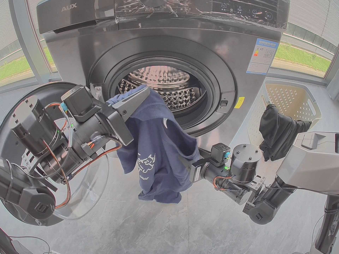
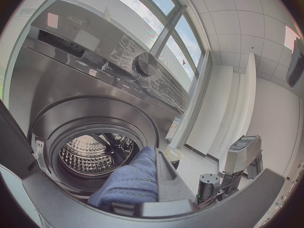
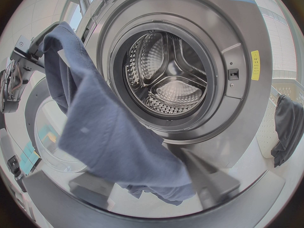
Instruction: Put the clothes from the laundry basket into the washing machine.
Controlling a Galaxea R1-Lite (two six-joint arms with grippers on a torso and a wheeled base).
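A navy blue shirt (image 1: 155, 149) with white print hangs spread in front of the washing machine's open drum (image 1: 166, 87). My left gripper (image 1: 141, 94) is shut on its upper edge, right at the drum's mouth; in the left wrist view the blue shirt (image 2: 133, 181) bunches between the fingers (image 2: 171, 181). My right gripper (image 1: 189, 163) is closing on the shirt's lower right side, and the blue shirt (image 3: 110, 136) drapes over its fingers (image 3: 209, 178). The drum (image 3: 164, 76) holds no clothes. A black garment (image 1: 279, 131) hangs over the rim of the beige laundry basket (image 1: 293, 99).
The washer door (image 1: 53, 152) stands swung open on the left, behind my left arm. The laundry basket leans against the machine's right side. Grey tiled floor (image 1: 197, 226) lies open below the shirt. Windows run behind the machine.
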